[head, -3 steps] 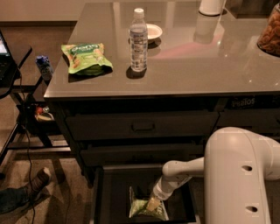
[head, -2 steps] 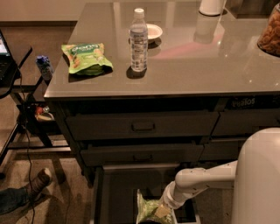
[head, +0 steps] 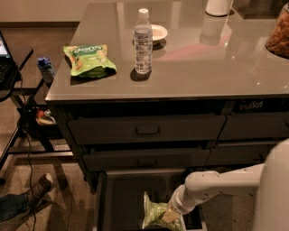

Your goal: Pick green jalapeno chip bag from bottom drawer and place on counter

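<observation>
The white arm (head: 226,180) of the robot is seen reaching in from the right, low in front of the dark drawer cabinet, with the gripper (head: 170,216) lowered into the open bottom drawer (head: 122,198), where it is clamped on the right edge of the green jalapeno chip bag (head: 155,214). The crinkled pale green bag is held upright inside the drawer, near its front right part, with its top edge turned up toward the camera. Above it, the two handled drawers (head: 148,131) are shown closed. On the glossy grey counter (head: 203,63) a brighter green snack bag (head: 89,58) is laid flat near the left edge, with a clear water bottle (head: 143,41) stood upright just to its right and a small white dish (head: 158,32) set close behind the bottle. A white container (head: 219,6) is placed at the counter's far edge, and a jar of brownish snacks (head: 279,34) is cut off by the frame at the right. To the left of the cabinet, a small blue object (head: 45,68) is seen on a black side table (head: 18,67), and a person's foot (head: 39,187) is rested on the floor beneath it
</observation>
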